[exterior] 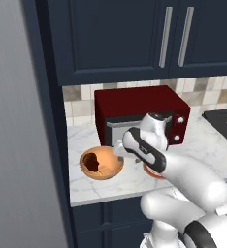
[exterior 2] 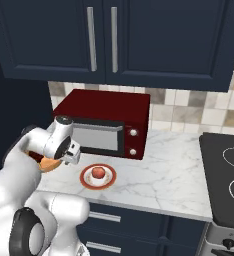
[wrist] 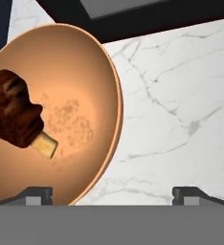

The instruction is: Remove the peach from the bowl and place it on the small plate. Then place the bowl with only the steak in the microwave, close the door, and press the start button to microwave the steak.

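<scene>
A rendered home kitchen. Dark navy wall cabinets point(exterior 2: 104, 37) with long silver handles point(exterior 2: 91, 38) hang above a white marble counter point(exterior 2: 164, 167). Between them runs a backsplash point(exterior 2: 199, 110) of small beige, grey and brown tiles. A dark red microwave point(exterior 2: 106, 122) with a glass door and two round knobs stands on the counter against the wall. To the right sits a black stove point(exterior 2: 224, 175) with ringed burners. Navy drawers point(exterior 2: 134, 227) with silver pulls run below the counter.
</scene>
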### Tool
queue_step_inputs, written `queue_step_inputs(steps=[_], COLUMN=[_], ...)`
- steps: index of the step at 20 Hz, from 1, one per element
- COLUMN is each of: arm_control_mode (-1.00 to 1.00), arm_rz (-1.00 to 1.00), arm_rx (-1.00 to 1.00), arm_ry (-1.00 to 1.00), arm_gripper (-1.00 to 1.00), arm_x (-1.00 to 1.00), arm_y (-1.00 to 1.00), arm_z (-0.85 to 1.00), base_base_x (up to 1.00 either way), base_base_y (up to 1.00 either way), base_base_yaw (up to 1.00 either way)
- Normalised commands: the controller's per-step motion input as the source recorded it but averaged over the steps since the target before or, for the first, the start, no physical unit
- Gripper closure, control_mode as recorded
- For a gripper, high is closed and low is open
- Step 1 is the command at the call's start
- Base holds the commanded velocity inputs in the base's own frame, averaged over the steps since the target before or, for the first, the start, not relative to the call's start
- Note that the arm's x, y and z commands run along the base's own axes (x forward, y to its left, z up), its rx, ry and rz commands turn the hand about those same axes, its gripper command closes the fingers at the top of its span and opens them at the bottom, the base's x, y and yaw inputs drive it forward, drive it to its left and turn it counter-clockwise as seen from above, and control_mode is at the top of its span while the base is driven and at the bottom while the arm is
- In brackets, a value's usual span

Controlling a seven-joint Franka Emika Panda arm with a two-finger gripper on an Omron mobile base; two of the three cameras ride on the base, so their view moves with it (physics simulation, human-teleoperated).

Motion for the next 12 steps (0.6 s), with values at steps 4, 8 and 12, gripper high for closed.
queue_step_inputs(steps=[4, 8, 12], arm_control_mode=[-1.0, -1.0, -1.0], arm_rz=[0.0, 0.0, 0.0], arm_rx=[0.08, 0.06, 0.05], arm_ry=[0.07, 0.1, 0.1], arm_gripper=[-1.0, -1.0, -1.0], arm_x=[0.46, 0.45, 0.37], arm_y=[0.36, 0.12, 0.0], arm_z=[-0.28, -0.32, -0.24], base_base_x=[0.0, 0.0, 0.0], base_base_y=[0.0, 0.0, 0.0], base_base_yaw=[0.0, 0.0, 0.0])
